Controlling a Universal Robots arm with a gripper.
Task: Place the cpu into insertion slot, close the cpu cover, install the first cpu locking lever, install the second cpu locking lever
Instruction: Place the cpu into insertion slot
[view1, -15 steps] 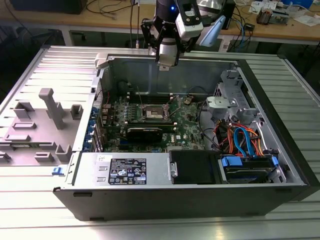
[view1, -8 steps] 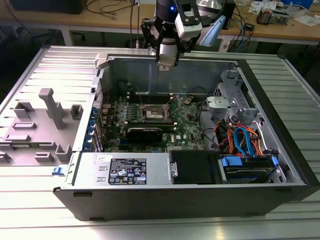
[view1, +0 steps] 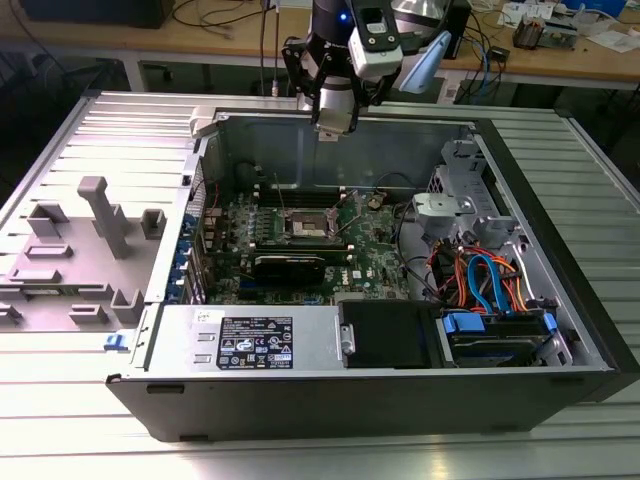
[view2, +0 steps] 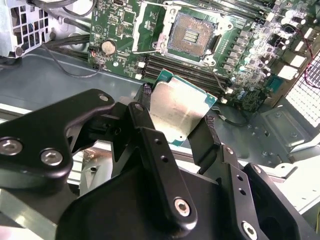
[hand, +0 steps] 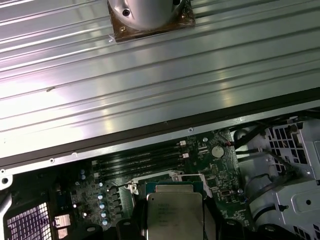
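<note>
Gripping the cpu (view2: 182, 100) by two opposite edges, the black gripper (view2: 175, 116) hangs over the open computer case (view1: 400, 150); in the exterior view the gripper (view1: 333, 118) sits at twelve o'clock from the insertion slot (view1: 310, 228), well apart; the slot's dark centre lies exposed on the green motherboard (view1: 372, 240).

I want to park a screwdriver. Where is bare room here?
The ribbed table between the computer case and the exterior view's near edge is bare. Inside is crowded: motherboard, cables by the drive bay; the pincer holds the cpu above it.
</note>
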